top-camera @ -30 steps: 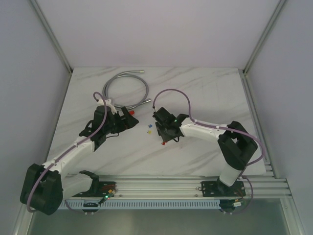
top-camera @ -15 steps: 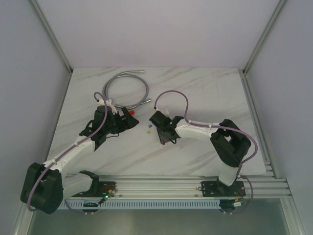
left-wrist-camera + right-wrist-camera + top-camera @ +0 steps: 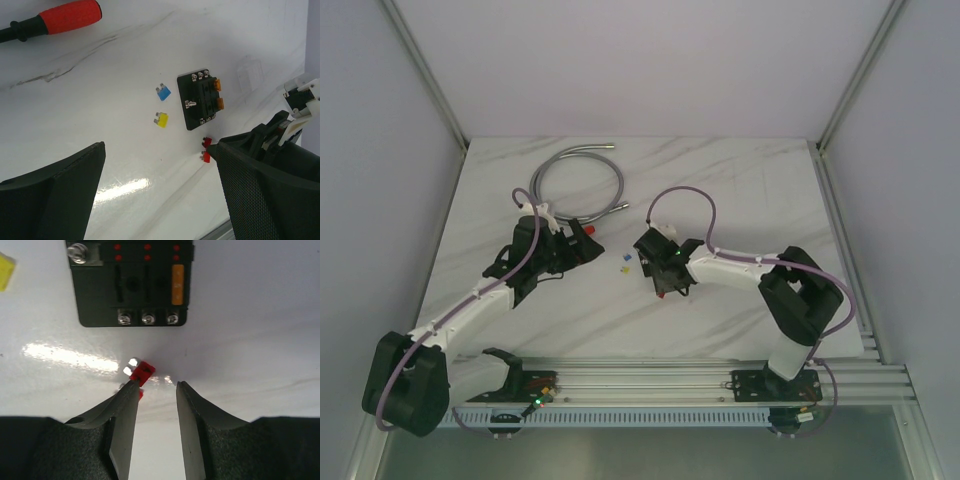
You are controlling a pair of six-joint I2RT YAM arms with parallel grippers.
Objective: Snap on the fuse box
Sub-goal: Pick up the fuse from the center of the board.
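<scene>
The left arm reaches in from the lower left of the overhead view. Its end effector [image 3: 156,145] is spread wide, with the two fingers far apart and only bare white marbled surface [image 3: 740,190] showing between them. Just past it, at the upper left of the left wrist view, lies a red-handled tool [image 3: 65,17]. In the overhead view a grey flexible hose [image 3: 622,188] curls in a loop toward the back.

Moving right, a blue fuse [image 3: 163,92] and a yellow fuse [image 3: 161,120] lie loose, close together but not touching. Just to their right is the fuse box [image 3: 202,99]. It lies flat on the surface near the middle of the overhead view, where the right arm's wrist mostly hides it. Two orange fuses are seated in its slots. Further right, a clear cover [image 3: 250,75] lies faint against the white, apart from the box.

The right end effector [image 3: 156,387] hangs low over the surface just short of the box, not touching it. Its fingers stand partly open with a narrow gap, and nothing is caught between them. A red fuse [image 3: 142,371] lies right at the tip of the finger on the left of the right wrist view. Whether that finger touches it I cannot tell.
</scene>
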